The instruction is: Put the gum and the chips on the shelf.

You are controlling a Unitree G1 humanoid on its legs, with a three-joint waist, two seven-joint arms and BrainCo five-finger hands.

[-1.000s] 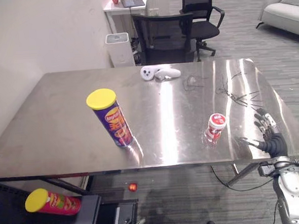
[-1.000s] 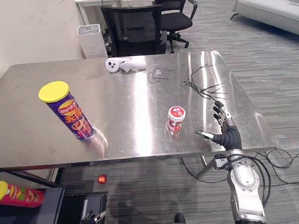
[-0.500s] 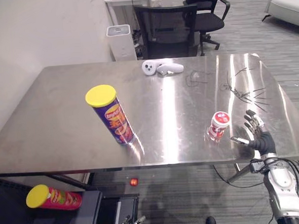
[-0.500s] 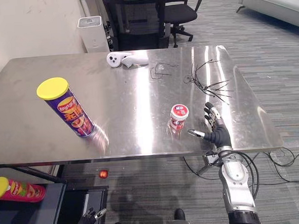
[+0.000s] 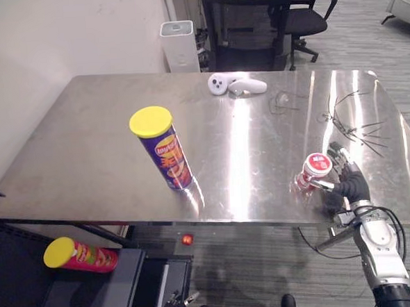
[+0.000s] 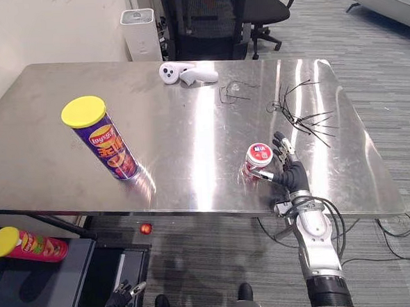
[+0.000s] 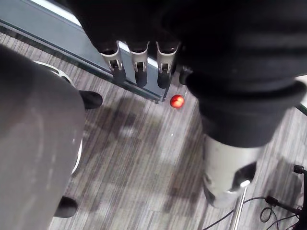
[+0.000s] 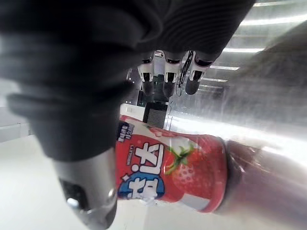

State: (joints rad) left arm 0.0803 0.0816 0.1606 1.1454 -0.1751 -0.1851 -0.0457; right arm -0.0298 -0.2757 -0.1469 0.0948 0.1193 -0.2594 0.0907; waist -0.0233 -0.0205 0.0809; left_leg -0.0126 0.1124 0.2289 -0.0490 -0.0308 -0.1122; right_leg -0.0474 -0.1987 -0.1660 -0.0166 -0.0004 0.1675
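Our right hand (image 6: 289, 168) is open, fingers straight beside the gum tub (image 6: 259, 157) near the counter (image 6: 189, 120) edge — closing off-centre, we could knock it over or off

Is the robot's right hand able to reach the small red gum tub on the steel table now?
Probably yes: the open right hand sits right beside the small red gum tub, and nothing stands between them.

Red strawberry-printed gum tub (image 6: 258, 158), purple yellow-lidded chips can (image 6: 111, 149), silver table (image 6: 188, 106).
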